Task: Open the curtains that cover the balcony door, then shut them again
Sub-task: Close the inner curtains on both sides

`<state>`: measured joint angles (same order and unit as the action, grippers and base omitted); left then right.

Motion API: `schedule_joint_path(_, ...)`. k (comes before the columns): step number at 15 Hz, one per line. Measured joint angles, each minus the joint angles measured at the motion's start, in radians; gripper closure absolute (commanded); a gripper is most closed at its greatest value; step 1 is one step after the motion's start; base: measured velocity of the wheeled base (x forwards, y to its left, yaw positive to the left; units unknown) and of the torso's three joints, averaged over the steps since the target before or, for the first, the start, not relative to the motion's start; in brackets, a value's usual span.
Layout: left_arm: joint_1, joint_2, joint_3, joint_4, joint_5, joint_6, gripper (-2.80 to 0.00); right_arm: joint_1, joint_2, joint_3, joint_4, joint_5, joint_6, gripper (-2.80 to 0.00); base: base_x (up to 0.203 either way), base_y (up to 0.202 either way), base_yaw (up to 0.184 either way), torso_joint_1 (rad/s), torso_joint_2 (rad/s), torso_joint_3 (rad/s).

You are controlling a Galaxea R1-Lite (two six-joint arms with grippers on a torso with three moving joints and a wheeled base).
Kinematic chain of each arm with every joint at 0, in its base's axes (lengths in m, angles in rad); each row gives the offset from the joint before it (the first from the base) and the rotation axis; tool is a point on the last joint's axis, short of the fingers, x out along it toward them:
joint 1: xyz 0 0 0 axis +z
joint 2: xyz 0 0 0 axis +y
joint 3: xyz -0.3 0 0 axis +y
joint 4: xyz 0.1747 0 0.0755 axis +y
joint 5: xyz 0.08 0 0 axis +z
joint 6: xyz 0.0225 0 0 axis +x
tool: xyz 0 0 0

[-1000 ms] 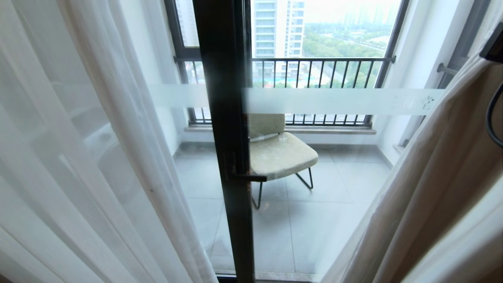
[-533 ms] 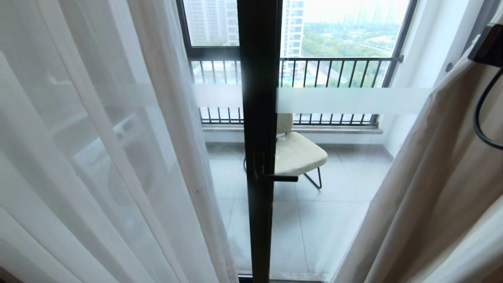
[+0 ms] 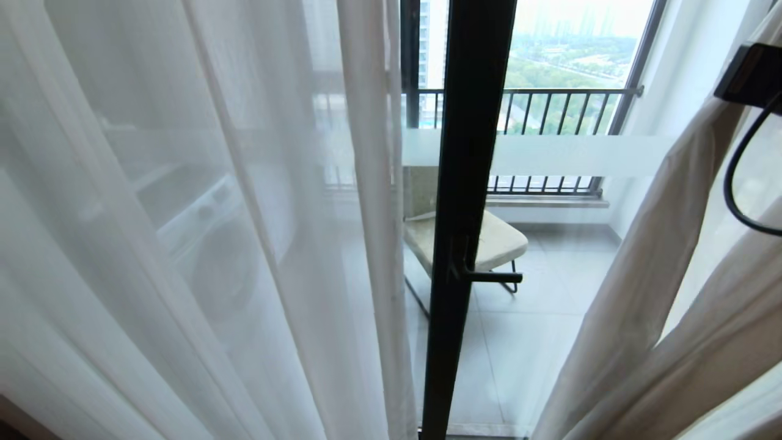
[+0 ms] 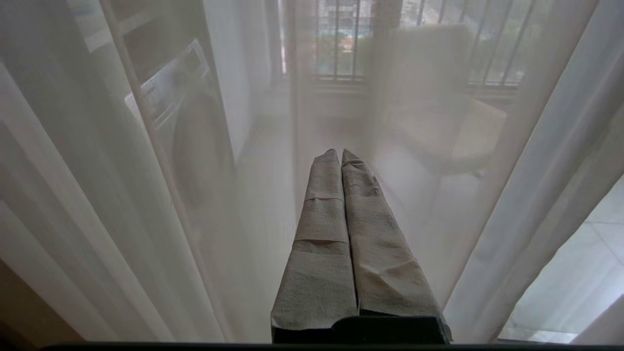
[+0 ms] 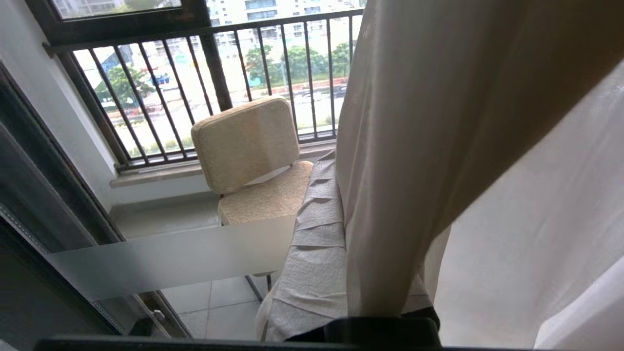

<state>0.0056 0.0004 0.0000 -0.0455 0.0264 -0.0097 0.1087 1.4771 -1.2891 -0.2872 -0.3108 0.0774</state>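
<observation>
A: What's on the left?
B: White sheer curtains (image 3: pixel 183 232) veil a washing machine (image 3: pixel 214 244); the left gripper (image 4: pixel 340 155), fingers together, empty, points at them.
A: Middle?
B: The balcony door (image 3: pixel 470 183), its frosted band (image 3: pixel 568 155) showing no legible writing.
A: Right?
B: The right gripper (image 5: pixel 336 168) is clamped on the beige drape (image 5: pixel 414 146).

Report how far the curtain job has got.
Done: the curtains are parted, so the black-framed glass balcony door shows between them. In hand: the right gripper is shut on the thick beige-grey woven drape, at the right of the gap. The left gripper is shut on nothing, in front of the thin white sheer panel. Left: the gap is closing but has yet to be shut.
</observation>
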Motion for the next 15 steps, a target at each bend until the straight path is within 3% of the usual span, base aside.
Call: schedule_joint_path(15,0.0,0.0,0.0,0.0,0.0,-0.001,0.0,0.004,0.012,-0.017,-0.001,-0.002,0.0,0.0,0.0,0.19,0.002,0.003,0.0,0.002)
